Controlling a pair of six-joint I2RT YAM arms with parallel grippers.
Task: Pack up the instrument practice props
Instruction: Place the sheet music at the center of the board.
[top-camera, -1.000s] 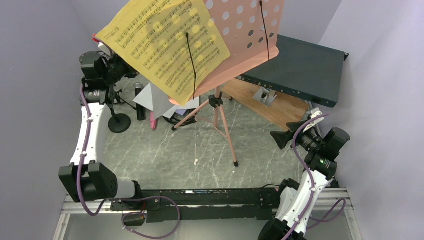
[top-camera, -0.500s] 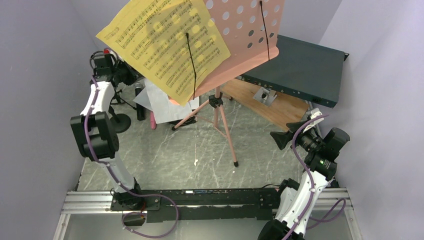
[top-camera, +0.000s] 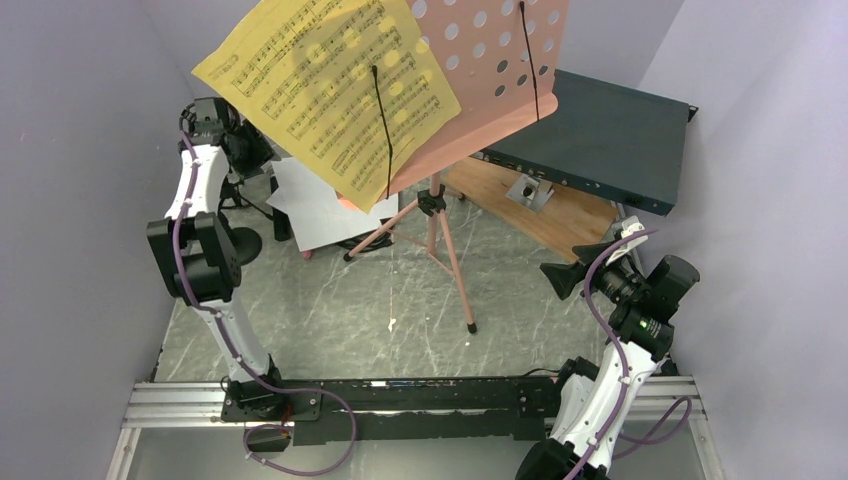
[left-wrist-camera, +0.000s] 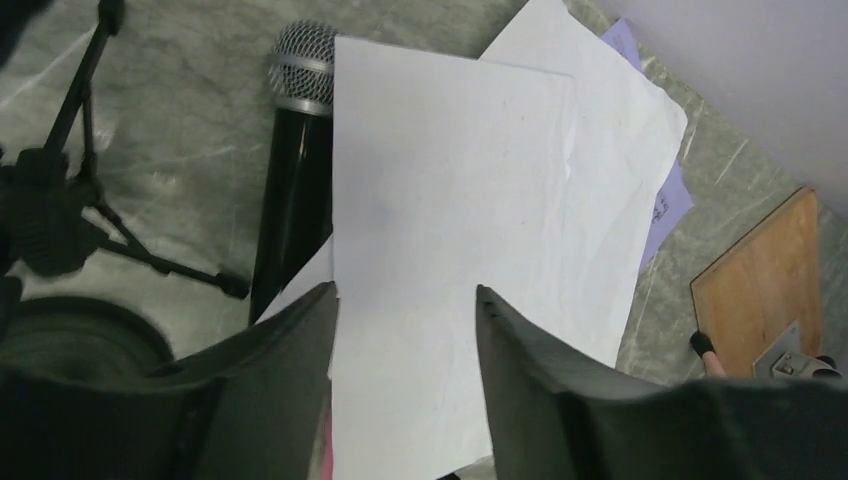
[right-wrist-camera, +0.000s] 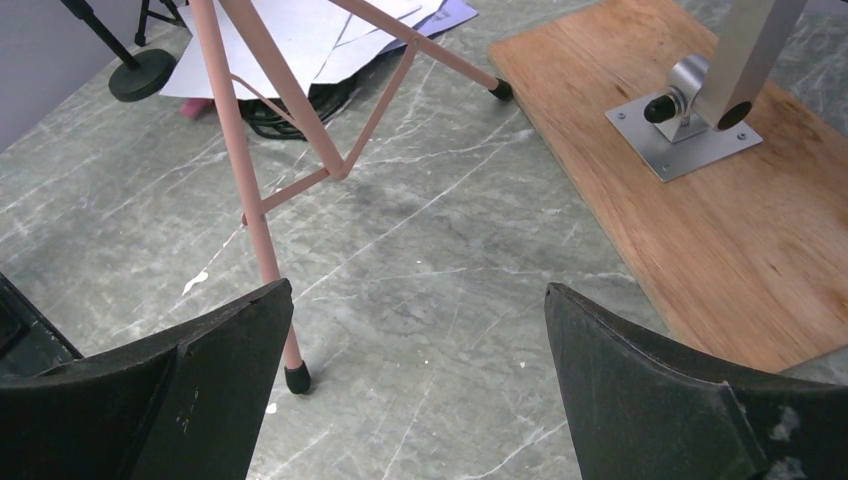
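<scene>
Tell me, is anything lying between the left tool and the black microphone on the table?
Yes. The white paper sheets lie directly beneath the open left tool, and their edge overlaps the side of the black microphone with the silver mesh head.

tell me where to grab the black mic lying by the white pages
Probably best: grip the black microphone on its bare barrel just below the mesh head, from above, closing across its width. It lies flat, and the white pages overlap one side and the middle of its barrel.
</scene>
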